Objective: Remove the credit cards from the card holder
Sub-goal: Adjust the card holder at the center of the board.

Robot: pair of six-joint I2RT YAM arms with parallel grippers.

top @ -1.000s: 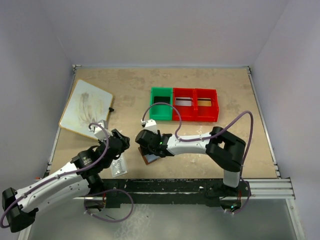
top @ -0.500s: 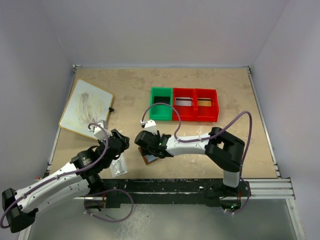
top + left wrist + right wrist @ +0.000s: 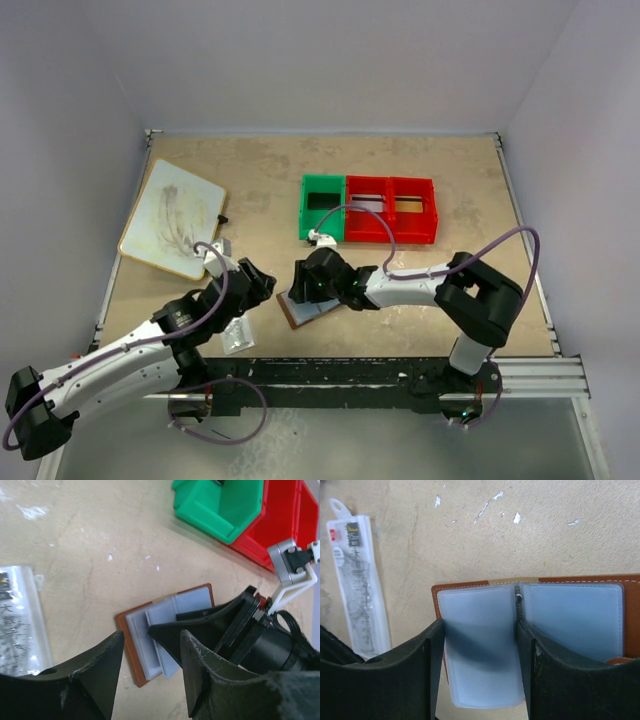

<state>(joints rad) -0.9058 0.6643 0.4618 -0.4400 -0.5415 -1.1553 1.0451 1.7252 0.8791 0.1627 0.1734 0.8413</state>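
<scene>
The card holder lies opened flat on the table, brown leather outside, bluish-grey pockets facing up. My right gripper is closed on it, one finger on each side of the left pocket leaf. No card shows in the pockets. My left gripper is open just left of the holder, with nothing between its fingers. A silvery grey credit card lies in the middle red bin, a golden tan one in the right red bin.
A green bin and two red bins stand in a row behind the holder. A clear speckled packet lies left of it under the left arm. A white board rests at the back left.
The right wrist has shifted right and turned, uncovering more of the holder. The left gripper has moved right, closer to the holder.
</scene>
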